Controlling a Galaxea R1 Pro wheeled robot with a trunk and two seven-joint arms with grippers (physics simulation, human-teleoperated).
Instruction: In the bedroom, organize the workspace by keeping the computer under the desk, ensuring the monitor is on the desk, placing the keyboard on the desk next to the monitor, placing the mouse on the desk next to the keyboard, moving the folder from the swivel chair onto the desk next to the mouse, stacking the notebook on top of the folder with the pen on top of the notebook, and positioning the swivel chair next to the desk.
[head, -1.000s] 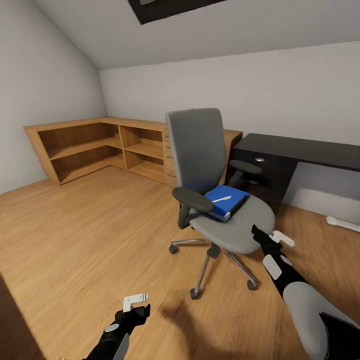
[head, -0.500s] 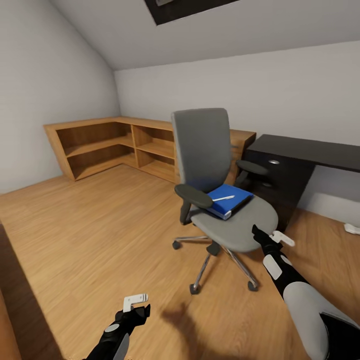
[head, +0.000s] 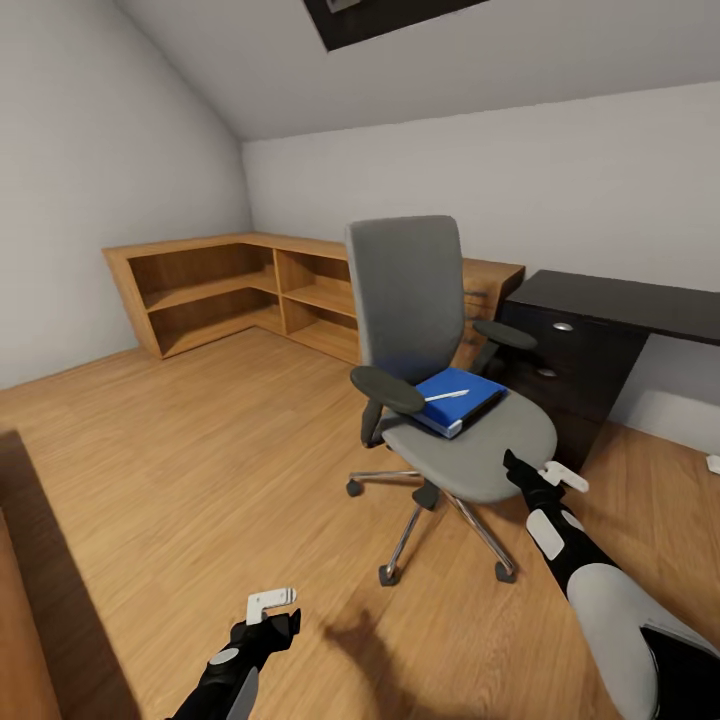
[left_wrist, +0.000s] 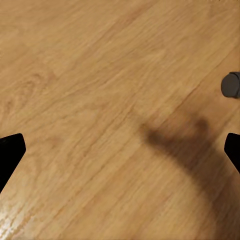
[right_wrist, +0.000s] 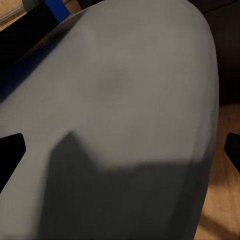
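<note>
The folder (head: 456, 399), pen (head: 443, 397) on top, is seen on the swivel chair (head: 440, 400) beside the desk (head: 620, 300); the view has swung left since earlier, both grippers (head: 272, 598) (head: 566, 477) spread empty.

— What do we see along the far walls?
— We see a low light-wood shelving unit (head: 240, 290) wrapped around the corner, its open compartments bare.

— And underfoot?
— We look down on a wooden plank floor (head: 200, 460), warm in tone, with a soft dark shadow (left_wrist: 175, 135) lying across it.

— Anything overhead?
— We make out a sloped pale ceiling with a dark skylight opening (head: 390, 15), and plain grey walls (head: 560, 180) below.
</note>
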